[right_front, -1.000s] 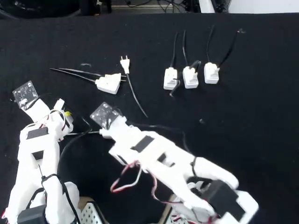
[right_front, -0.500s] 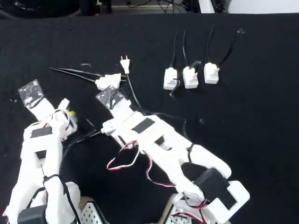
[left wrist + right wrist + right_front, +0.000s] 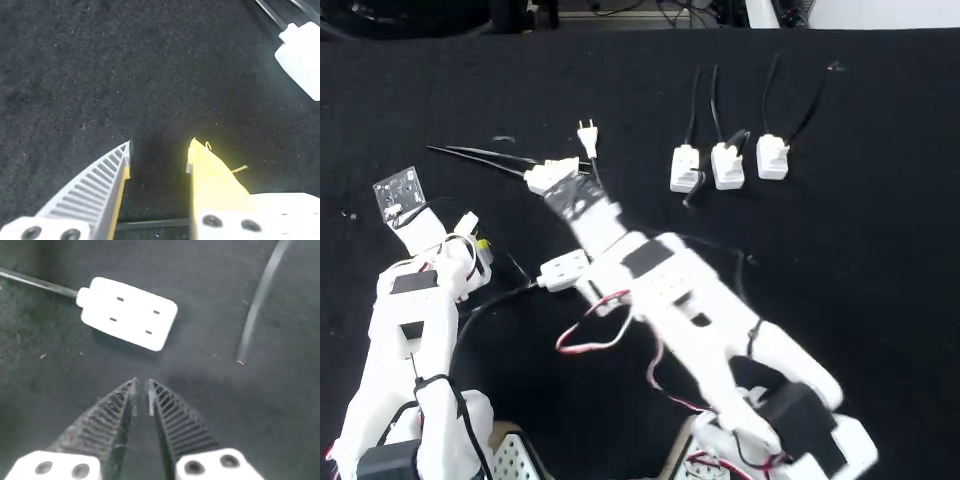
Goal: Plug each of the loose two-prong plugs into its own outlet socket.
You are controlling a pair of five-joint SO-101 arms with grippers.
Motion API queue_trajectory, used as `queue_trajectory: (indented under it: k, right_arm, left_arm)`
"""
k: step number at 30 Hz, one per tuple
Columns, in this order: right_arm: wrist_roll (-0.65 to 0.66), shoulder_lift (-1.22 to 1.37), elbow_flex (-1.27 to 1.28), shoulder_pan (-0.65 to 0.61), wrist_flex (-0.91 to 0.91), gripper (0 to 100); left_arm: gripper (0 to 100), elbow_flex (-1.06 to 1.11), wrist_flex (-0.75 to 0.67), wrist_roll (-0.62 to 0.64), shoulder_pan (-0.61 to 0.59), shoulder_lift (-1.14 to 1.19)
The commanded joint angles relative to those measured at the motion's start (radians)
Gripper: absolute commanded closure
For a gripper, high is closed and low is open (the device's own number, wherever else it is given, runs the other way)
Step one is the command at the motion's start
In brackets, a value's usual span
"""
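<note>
Left arm: rises from its base at the near left of the bench and bends forward at the wrist, so its tip tilts down toward bare cloth.
Left gripper: its grey and yellow fingers are spread with a clear gap between the tips. It holds nothing and hangs over the dark surface.
Right arm: stretches from the near right corner diagonally across the bench toward the far left. It is bent at the elbow and lies low over the cloth.
Right gripper: its black ribbed fingers are drawn nearly together, with only a thin slit between the tips. It grips nothing and points at the bench just short of the double outlet.
Double outlet: a white block with four slots facing up. It lies flat left of centre, apart from the right gripper's tips, with thin dark leads running off to the left.
Loose plug: a white two-prong plug lying on the bench just beyond the double outlet, prongs pointing away from the arms and not inserted. Its black cable trails back under the right arm.
Single outlets: three white blocks in a row, far right of centre and well apart from both grippers. A black lead runs from each toward the far edge.
</note>
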Motion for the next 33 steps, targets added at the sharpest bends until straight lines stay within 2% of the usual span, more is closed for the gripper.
queue_trajectory:
  k: [1, 4, 7, 9, 17, 22, 33]
  right_arm:
    - [0.011, -0.044, -0.067, 0.121, 0.003, 93.8]
    - [0.011, -0.013, -0.067, 0.192, -0.063, 81.1]
    - [0.017, 0.025, -0.067, 0.209, -0.14, 71.4]
    - [0.018, 0.058, -0.065, 0.209, -0.201, 71.1]
    - [0.034, 0.217, -0.087, 0.198, -0.405, 80.5]
    - [0.133, 0.329, -0.196, 0.201, -0.342, 80.5]
    - [0.138, 0.608, -0.545, 0.204, -0.028, 80.4]
  left_arm:
    - [81, -0.008, -0.015, -0.011, 0.005, -0.026]
    - [81, -0.008, -0.015, -0.011, 0.007, -0.026]
    - [81, -0.007, -0.015, -0.011, 0.01, -0.026]
    - [81, -0.004, -0.015, -0.011, 0.008, -0.026]
    - [81, -0.004, -0.015, -0.011, 0.007, -0.026]
    - [81, -0.004, -0.015, -0.011, 0.005, -0.028]
    - [81, -0.004, -0.014, -0.011, 0.005, -0.029]
